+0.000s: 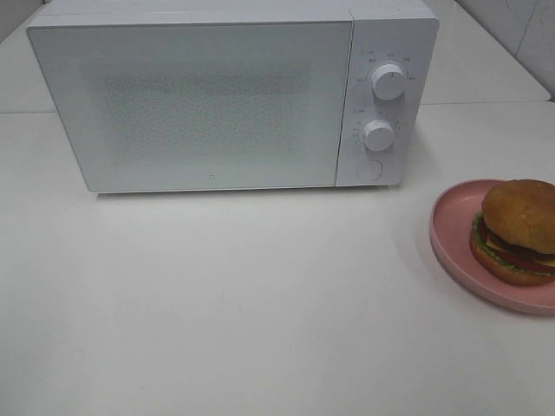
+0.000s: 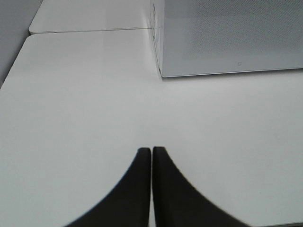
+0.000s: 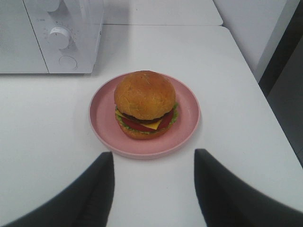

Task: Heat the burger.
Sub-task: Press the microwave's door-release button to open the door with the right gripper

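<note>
The round golden-bun burger (image 3: pixel 144 103) sits on a pink round plate (image 3: pixel 102 118) on the white counter (image 1: pixel 260 303). The right hand (image 3: pixel 154 158) gapes empty near the plate; the left hand (image 2: pixel 151 153) is closed, empty.

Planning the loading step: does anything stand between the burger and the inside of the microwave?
Yes: the microwave door is shut. The burger sits on a pink plate beside it; nothing else visible intervenes.

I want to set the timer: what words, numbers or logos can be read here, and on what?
No text is legible.
Markings ringing the microwave's upper dial and lower dial: too small and blurred.
Small mark low on its door: unreadable.
Burger, plate: none.
</note>
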Robot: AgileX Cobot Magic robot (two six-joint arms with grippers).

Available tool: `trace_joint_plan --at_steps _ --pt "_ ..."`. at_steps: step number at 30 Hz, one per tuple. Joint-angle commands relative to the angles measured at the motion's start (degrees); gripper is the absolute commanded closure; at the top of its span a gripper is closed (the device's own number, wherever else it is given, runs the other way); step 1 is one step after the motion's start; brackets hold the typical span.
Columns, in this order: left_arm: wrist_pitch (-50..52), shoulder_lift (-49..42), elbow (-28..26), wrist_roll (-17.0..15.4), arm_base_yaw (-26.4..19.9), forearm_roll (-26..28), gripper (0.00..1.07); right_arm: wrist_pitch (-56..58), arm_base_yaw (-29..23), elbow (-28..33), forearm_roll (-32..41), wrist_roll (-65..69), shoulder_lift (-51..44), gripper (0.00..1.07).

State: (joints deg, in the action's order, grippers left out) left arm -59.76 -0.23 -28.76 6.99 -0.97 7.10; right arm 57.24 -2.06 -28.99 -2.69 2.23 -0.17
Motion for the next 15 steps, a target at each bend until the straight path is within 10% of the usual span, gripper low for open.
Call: trace_joint_plan --at_steps 1,15 --pt "0.6 -1.3 0.1 -0.2 -0.2 0.5 1.06 -0.5 0.3 0.0 -0.1 -0.4 -0.6 0.60" --pt "0.6 -1.3 0.1 -0.2 -0.2 0.5 1.06 -0.5 0.3 0.0 -0.1 -0.4 -0.6 0.60"
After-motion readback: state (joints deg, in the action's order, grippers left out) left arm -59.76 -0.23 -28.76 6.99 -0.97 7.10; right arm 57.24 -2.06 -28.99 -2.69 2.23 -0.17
